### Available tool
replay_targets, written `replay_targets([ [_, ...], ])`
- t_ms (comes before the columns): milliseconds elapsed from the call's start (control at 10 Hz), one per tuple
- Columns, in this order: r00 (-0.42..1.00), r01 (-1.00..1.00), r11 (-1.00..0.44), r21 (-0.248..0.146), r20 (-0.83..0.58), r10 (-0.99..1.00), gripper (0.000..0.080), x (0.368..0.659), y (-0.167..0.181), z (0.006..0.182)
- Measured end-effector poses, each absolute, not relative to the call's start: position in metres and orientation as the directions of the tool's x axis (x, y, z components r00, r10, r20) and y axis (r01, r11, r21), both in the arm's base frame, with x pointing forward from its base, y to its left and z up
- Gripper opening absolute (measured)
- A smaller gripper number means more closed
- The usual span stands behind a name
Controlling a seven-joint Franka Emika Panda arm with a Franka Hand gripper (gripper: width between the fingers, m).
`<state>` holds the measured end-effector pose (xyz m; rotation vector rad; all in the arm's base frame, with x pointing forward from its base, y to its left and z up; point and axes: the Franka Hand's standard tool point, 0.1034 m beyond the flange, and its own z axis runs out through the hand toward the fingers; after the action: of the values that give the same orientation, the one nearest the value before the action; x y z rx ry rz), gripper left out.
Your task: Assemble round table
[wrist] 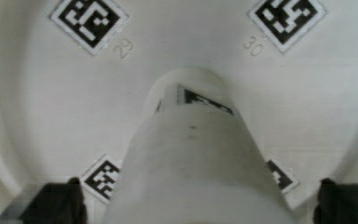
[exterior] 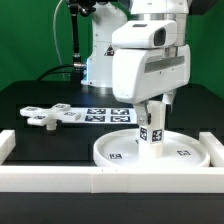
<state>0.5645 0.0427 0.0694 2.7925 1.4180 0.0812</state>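
The large rimmed round disc (exterior: 150, 151) lies flat on the black table at the front, against the white border bar. The short cylindrical leg (exterior: 152, 129) stands upright over the disc's middle, tagged on its side. My gripper (exterior: 152, 112) is shut on the leg's upper end from above. In the wrist view the leg (wrist: 197, 140) runs from between my fingertips (wrist: 59, 200) down to the disc's face (wrist: 34, 110), where four tags show. The cross-shaped foot (exterior: 45, 117) lies on the table at the exterior view's left.
The marker board (exterior: 105, 114) lies flat behind the disc. White border bars run along the front (exterior: 110, 181) and at both sides (exterior: 7, 146). The arm's white base (exterior: 103, 55) stands at the back.
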Motion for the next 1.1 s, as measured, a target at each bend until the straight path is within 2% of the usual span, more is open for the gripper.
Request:
replay_targets([
  [100,0.575,0.817,-0.576,0.032,0.042,0.817,0.0522,0.5647,0.0394,0.0694],
  [200,0.582,0.812,-0.583,0.031,0.042,0.812,0.0522,0.5646,0.0394,0.0693],
  [300,0.582,0.812,-0.583,0.031,0.041,0.812,0.0403,0.5643,0.0393,0.0692],
  [700,0.662,0.748,-0.664,0.024,0.044,0.748,0.0406,0.5643,0.0405,0.0694],
  [1100,0.891,0.451,-0.892,0.0,0.049,0.451,0.0406,0.5639,0.0389,0.0693],
])
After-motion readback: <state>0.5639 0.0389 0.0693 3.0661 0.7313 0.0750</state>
